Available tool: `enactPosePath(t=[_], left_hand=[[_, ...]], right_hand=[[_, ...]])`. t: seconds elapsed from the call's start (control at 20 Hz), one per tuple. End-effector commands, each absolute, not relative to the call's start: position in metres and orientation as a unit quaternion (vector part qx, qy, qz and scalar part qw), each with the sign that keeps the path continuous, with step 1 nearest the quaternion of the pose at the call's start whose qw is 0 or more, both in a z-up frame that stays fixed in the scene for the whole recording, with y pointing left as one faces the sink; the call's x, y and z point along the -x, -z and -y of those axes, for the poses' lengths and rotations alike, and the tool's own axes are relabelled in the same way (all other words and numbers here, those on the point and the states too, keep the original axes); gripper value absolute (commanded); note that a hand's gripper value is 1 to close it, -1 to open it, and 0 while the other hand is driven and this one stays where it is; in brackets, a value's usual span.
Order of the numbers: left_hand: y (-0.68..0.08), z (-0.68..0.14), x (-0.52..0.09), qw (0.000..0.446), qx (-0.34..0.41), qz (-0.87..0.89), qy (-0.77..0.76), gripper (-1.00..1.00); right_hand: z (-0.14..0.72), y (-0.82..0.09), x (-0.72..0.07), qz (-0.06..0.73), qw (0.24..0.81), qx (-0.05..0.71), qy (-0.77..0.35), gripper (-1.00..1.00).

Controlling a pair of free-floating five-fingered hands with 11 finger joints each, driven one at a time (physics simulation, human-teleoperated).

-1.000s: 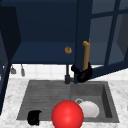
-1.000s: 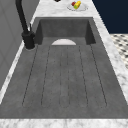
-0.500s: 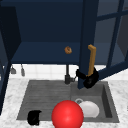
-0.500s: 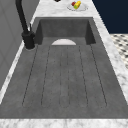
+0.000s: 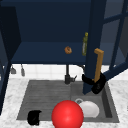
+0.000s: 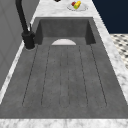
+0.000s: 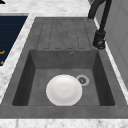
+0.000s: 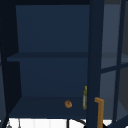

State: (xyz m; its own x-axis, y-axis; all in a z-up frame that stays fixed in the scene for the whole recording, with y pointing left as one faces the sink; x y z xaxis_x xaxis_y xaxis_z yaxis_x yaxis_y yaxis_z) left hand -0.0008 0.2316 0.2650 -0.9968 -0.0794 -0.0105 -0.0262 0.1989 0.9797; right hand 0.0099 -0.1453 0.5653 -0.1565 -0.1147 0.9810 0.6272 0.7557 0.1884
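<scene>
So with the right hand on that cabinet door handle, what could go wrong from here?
1. The right hand grips only the bottom end of the orange handle on the open cabinet door; the grip may slip as the door swings.
2. The bottle and small orange item sit near the shelf's front edge; a bumped door could topple them towards the white plate in the sink.

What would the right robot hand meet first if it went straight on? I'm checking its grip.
The right robot hand is already curled round the lower end of the door handle, so it would meet that handle, then probably the cabinet door behind.
</scene>
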Motion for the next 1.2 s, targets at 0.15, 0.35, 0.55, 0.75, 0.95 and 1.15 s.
enactPosePath(t=[0.15, 0.35, 0.55, 0.75, 0.95, 1.15], left_hand=[[-0.265, -0.232, 0.001, 0.021, -0.034, 0.774, 0.632, 0.0], [-0.265, -0.232, 0.001, 0.021, -0.034, 0.774, 0.632, 0.0], [-0.265, -0.232, 0.001, 0.021, -0.034, 0.774, 0.632, 0.0], [-0.265, -0.232, 0.001, 0.021, -0.034, 0.774, 0.632, 0.0], [-0.265, -0.232, 0.001, 0.021, -0.034, 0.774, 0.632, 0.0], [-0.265, -0.232, 0.001, 0.021, -0.034, 0.774, 0.632, 0.0]], right_hand=[[0.183, -0.565, 0.021, 0.709, 0.63, 0.154, 0.277, 1.0], [0.203, -0.563, 0.04, 0.717, 0.634, 0.129, 0.257, 1.0], [0.222, -0.565, 0.066, 0.715, 0.633, 0.132, 0.266, 1.0], [0.258, -0.568, 0.075, 0.724, 0.641, 0.097, 0.236, 1.0], [0.287, -0.567, 0.087, 0.729, 0.645, 0.07, 0.218, 1.0], [0.317, -0.568, 0.096, 0.729, 0.649, 0.048, 0.213, 1.0]])
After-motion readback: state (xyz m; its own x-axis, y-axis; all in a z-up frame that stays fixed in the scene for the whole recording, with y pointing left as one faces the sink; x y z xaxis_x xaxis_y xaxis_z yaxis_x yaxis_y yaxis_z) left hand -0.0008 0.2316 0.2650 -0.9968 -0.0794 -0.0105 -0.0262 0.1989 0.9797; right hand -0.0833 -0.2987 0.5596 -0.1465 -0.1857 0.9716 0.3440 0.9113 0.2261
